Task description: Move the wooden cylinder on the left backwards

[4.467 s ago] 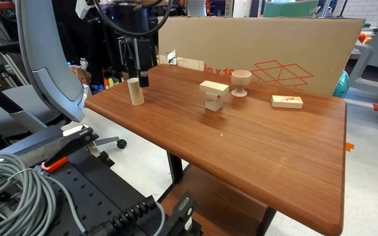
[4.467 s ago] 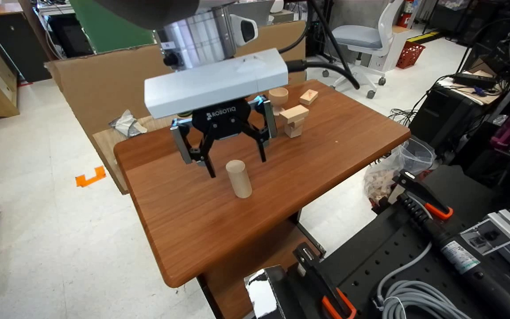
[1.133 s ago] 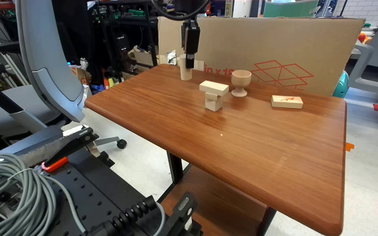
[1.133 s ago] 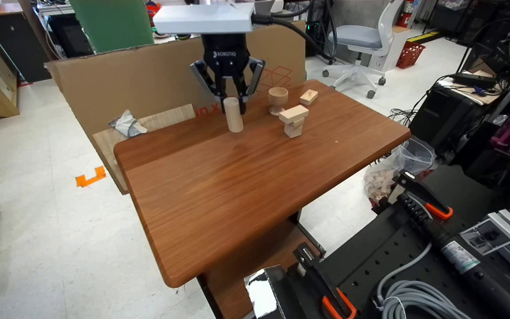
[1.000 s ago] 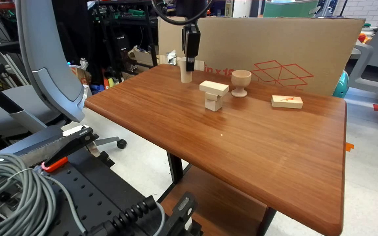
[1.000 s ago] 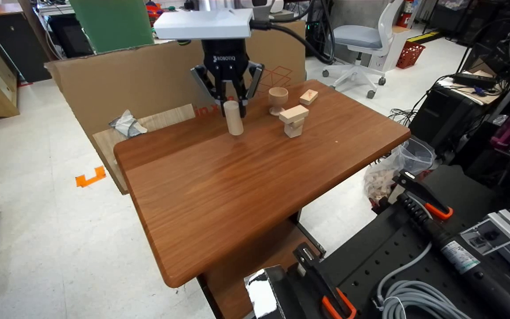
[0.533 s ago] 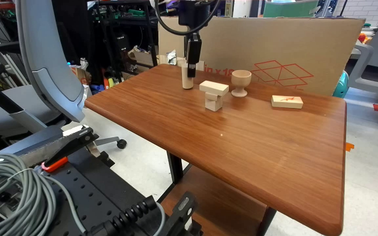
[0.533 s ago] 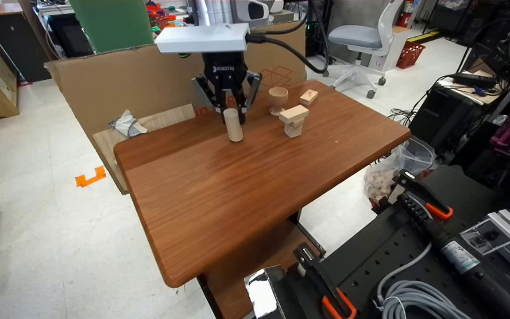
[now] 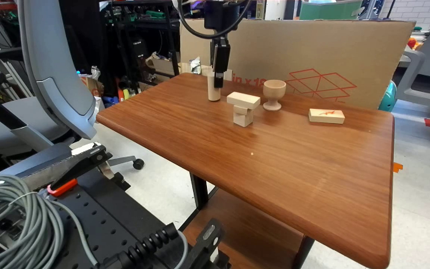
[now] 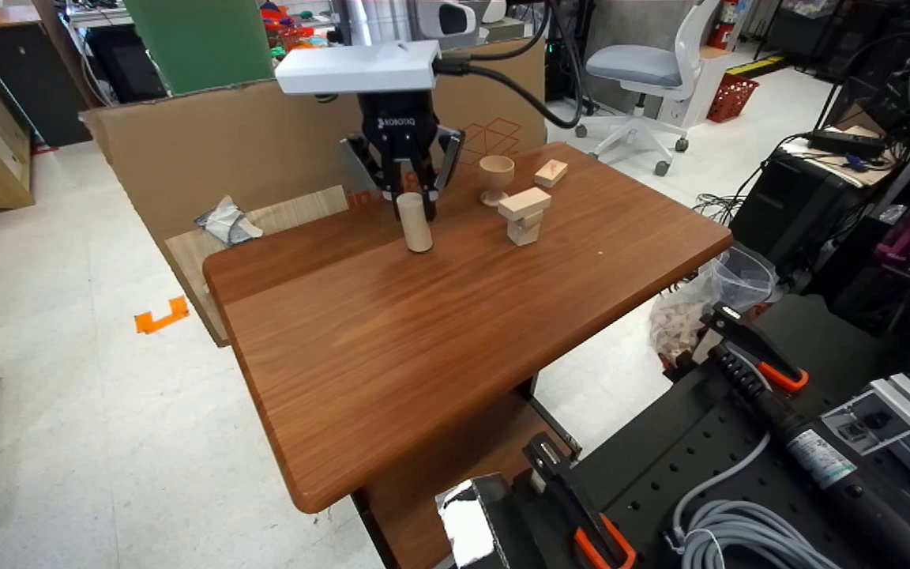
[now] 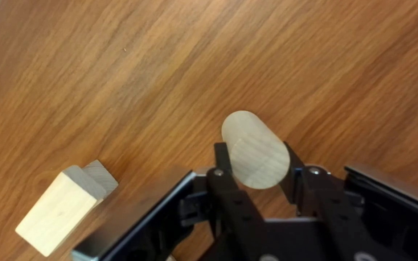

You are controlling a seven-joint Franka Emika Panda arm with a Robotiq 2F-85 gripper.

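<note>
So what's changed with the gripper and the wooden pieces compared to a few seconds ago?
The wooden cylinder has moved back across the table, toward the cardboard sheet. The gripper, open earlier, moved with it and is now opening to release it. Its base rests on the table. The block stack, wooden goblet and flat block stayed put.

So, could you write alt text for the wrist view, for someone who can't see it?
A black tool opens around a pale wooden cylinder, seen from above against a brown wood-grain tabletop. Stacked pale wooden blocks sit at the picture's lower left.
</note>
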